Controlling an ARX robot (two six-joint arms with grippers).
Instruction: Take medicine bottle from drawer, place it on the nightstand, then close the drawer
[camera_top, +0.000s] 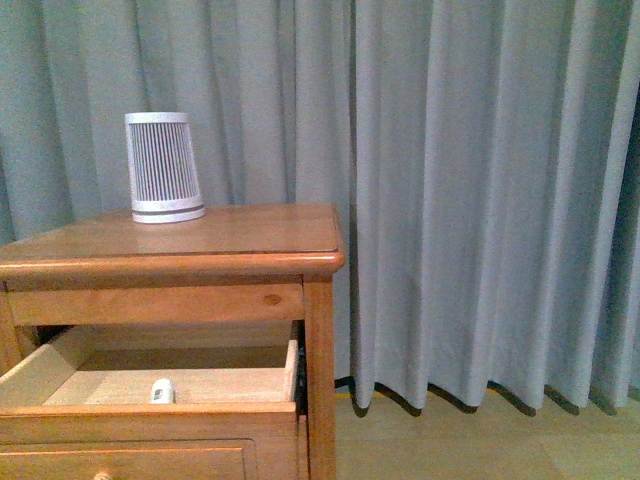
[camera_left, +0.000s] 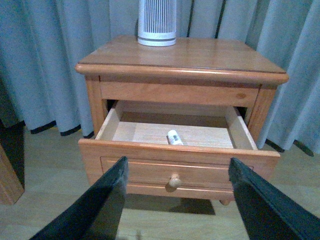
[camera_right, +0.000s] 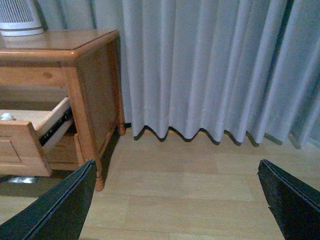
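Note:
The orange-brown nightstand (camera_top: 250, 235) (camera_left: 200, 57) (camera_right: 65, 42) has its upper drawer (camera_top: 150, 415) (camera_left: 150, 152) (camera_right: 22, 145) pulled out. Inside, on the pale wood floor, lies the small white medicine bottle (camera_top: 162, 391) (camera_left: 174, 137); the right wrist view catches only its cap end (camera_right: 6, 116). My left gripper (camera_left: 175, 175) hangs open in front of the drawer's round knob (camera_left: 174, 181), apart from it. Over bare floor to the right of the nightstand, my right gripper (camera_right: 175, 175) is open and holds nothing. Neither arm shows in the front view.
A large white ribbed canister (camera_top: 163, 167) (camera_left: 157, 22) (camera_right: 19, 17) stands at the back of the nightstand top. Grey-blue curtains (camera_top: 480, 200) hang behind and beside it. A wooden floor (camera_right: 190, 190) stretches to the right. A dark edge (camera_left: 10, 160) of other furniture borders the left wrist view.

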